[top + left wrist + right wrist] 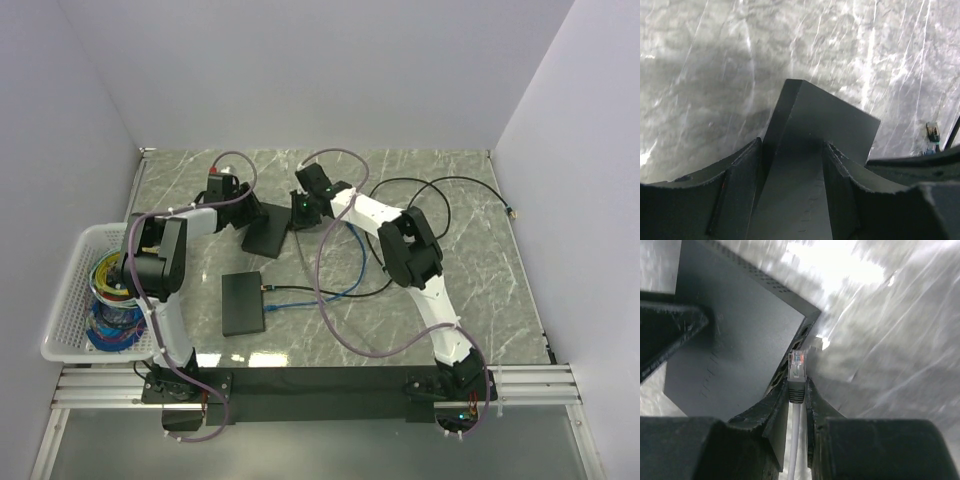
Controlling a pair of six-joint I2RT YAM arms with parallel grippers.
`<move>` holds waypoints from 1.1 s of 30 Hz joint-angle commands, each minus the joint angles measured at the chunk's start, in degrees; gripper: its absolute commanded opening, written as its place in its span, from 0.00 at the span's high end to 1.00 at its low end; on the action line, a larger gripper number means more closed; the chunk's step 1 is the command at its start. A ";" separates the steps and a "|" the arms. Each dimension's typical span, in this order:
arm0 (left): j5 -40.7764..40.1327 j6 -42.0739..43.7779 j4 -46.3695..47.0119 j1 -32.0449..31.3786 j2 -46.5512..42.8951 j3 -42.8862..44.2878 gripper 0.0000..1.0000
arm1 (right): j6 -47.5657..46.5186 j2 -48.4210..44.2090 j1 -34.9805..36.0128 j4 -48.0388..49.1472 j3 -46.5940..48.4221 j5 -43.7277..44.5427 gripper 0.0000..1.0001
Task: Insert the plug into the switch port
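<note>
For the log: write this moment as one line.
left pincer: holds flat black switch box; right pincer: holds clear plastic plug; not inserted

No legible text, label, brand, number or sign in any view. Only faint small marks on top of the switch (730,340), seen from right wrist, too blurred to read.

Between the left gripper's (793,145) jaws, the switch (815,120) had a smooth, matt black casing; metal or hard plastic, I could not tell. The fingers (735,185) looked matt black, with rough, grainy edges. Between the right gripper's (796,384) jaws, the plug (797,364) was clear glossy plastic above a dull grey boot (796,395), its cable (796,440) smooth and pale. Beyond both jaws the table (700,75) was polished, marble-patterned and shiny with glare.
</note>
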 commanded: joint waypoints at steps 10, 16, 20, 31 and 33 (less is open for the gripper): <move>-0.01 2.19 -1.95 -1.18 -6.77 -6.94 0.44 | -0.63 -5.91 10.11 -0.01 -3.24 -2.87 1.00; -1.77 2.19 -1.77 -1.18 -10.03 -10.90 0.44 | -3.53 -9.42 8.71 -0.45 -7.45 2.14 1.00; -3.70 1.93 -2.04 -1.18 -10.38 -11.70 0.44 | -5.91 -13.55 8.44 -1.15 -12.45 6.53 1.00; -7.48 -0.80 -0.28 -0.21 -12.40 -14.69 0.43 | -12.49 -22.18 11.34 -2.73 -21.70 11.55 1.00; -8.18 -0.71 -0.45 -0.21 -12.93 -14.69 0.43 | -14.25 -21.57 11.95 -3.96 -20.39 10.85 1.00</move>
